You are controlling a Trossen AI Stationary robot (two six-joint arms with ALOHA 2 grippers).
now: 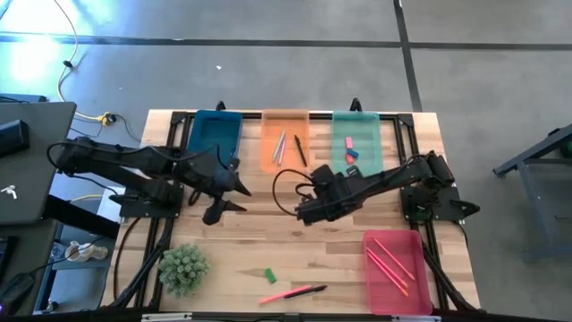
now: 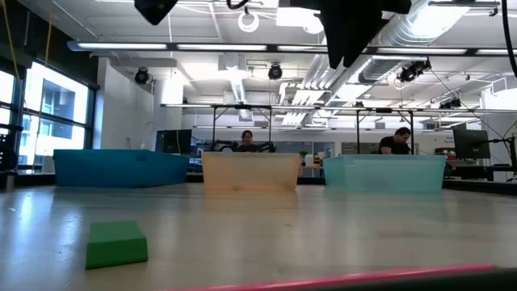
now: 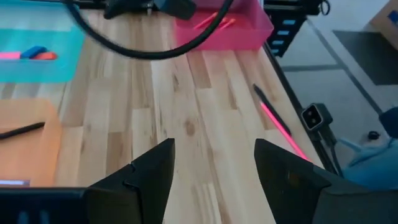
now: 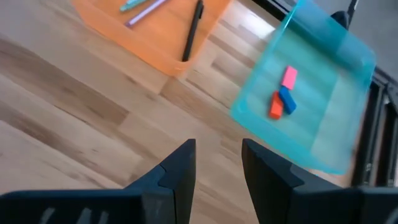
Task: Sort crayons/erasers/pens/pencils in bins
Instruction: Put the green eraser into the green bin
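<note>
The blue bin point(image 1: 216, 134), orange bin point(image 1: 286, 141) and green bin point(image 1: 356, 143) stand in a row at the far edge. The pink bin point(image 1: 391, 271) stands near right and holds pink sticks. The green bin holds a pink, a blue and a red-orange eraser point(image 4: 275, 106). A green eraser point(image 1: 269, 275) lies flat near the front edge, and also shows in the low view point(image 2: 116, 244). A pink pen point(image 1: 293, 292) lies beside it. My left gripper point(image 1: 245, 199) is open and empty above mid-table. My right gripper point(image 1: 322, 175) is open and empty, just near of the gap between the orange and green bins.
A small green plant point(image 1: 183, 268) stands near the front left. The orange bin holds a black pen point(image 4: 193, 34) and two lighter sticks. Bare wood lies between the two grippers and the green eraser. People sit in the room far behind the table.
</note>
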